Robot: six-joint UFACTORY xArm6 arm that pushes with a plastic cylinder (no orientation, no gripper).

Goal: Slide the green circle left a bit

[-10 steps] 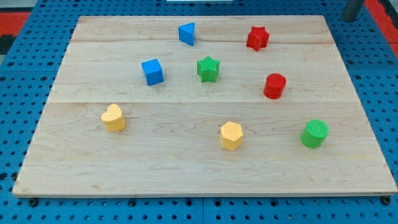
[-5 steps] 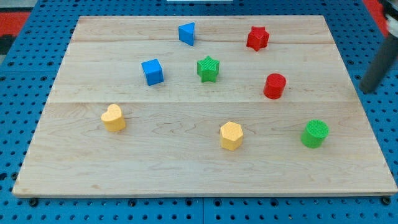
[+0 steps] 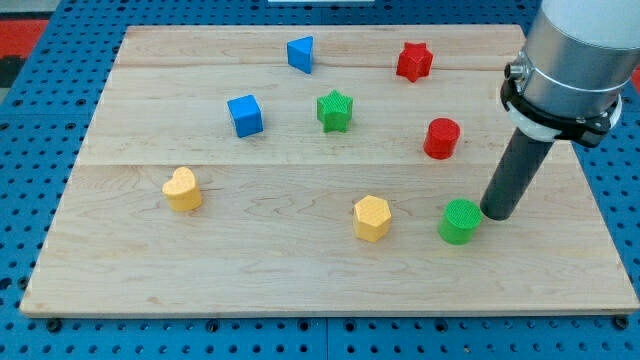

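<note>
The green circle (image 3: 461, 221) is a ribbed green cylinder at the lower right of the wooden board (image 3: 300, 270). My tip (image 3: 497, 215) is the lower end of a dark rod coming down from the grey arm at the view's upper right. The tip stands right against the green circle's right side, touching it or nearly so. The yellow hexagon (image 3: 371, 218) lies to the circle's left, with a gap between them.
A red cylinder (image 3: 441, 138) stands above the green circle. A red star (image 3: 413, 62), a green star (image 3: 335, 110), a blue triangle (image 3: 300, 53), a blue cube (image 3: 245, 115) and a yellow heart (image 3: 182, 189) lie across the board.
The rod has come in from the view's right edge down to the green circle. The green circle has slid left and slightly down. Other blocks have not moved.
</note>
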